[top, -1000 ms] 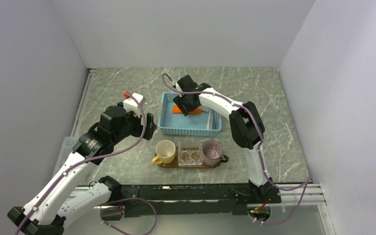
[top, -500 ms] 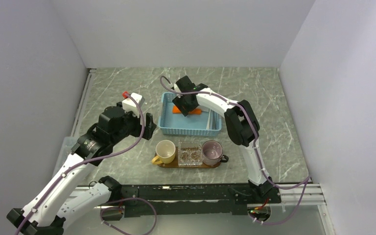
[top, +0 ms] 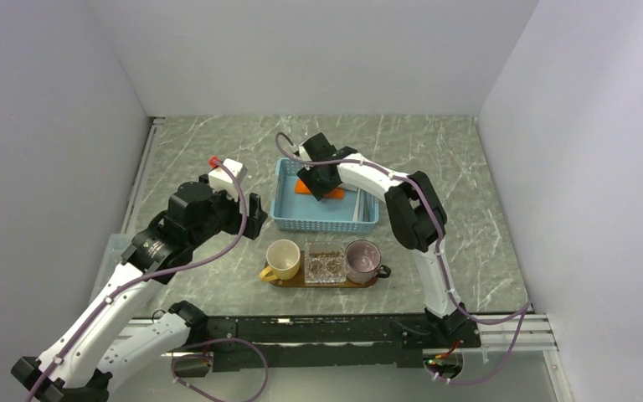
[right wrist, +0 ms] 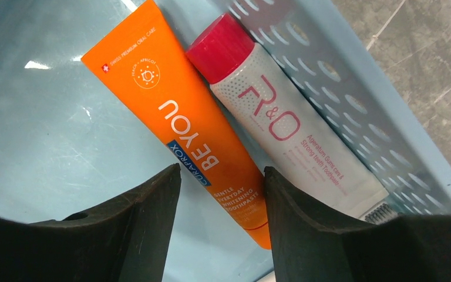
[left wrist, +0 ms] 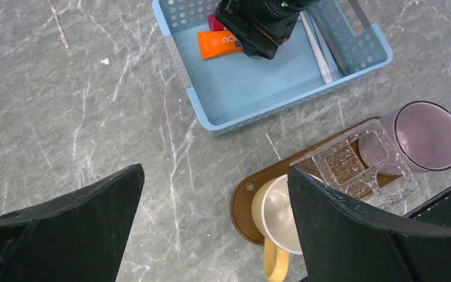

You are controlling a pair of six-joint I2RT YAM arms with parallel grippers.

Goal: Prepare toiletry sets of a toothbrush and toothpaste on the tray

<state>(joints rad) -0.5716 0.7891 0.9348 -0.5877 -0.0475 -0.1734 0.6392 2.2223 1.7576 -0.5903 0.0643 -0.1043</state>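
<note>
Landmark: the blue basket stood on the grey marbled table, out beyond the arms' bases.
Orange tube: the orange tube lay flat on the basket's floor in its far left corner. Its capped end pointed toward the basket's middle.
White tube: the white tube, red-capped, lay in the basket alongside the orange tube, touching it, and rested against the basket's far wall.
Toothbrushes: the thin pale toothbrushes lay inside the basket along its right wall, close to both tubes.
Right end effector: the right end effector was low inside the basket, over the capped end of the orange tube. Its jaws were parted, with one finger on each side of the tube. A strip of the basket's blue floor showed between one finger and the tube. On the other side the view was too tight to tell whether the finger touched it, so nothing was clearly grasped.
Left end effector: the left end effector was spread wide and held nothing. It hung above the table off the basket's near left corner.
Tray: the brown wooden tray lay near the basket's near wall, apart from it.
On the tray: a yellow cup, a clear holder and a purple mug stood in a row.
</note>
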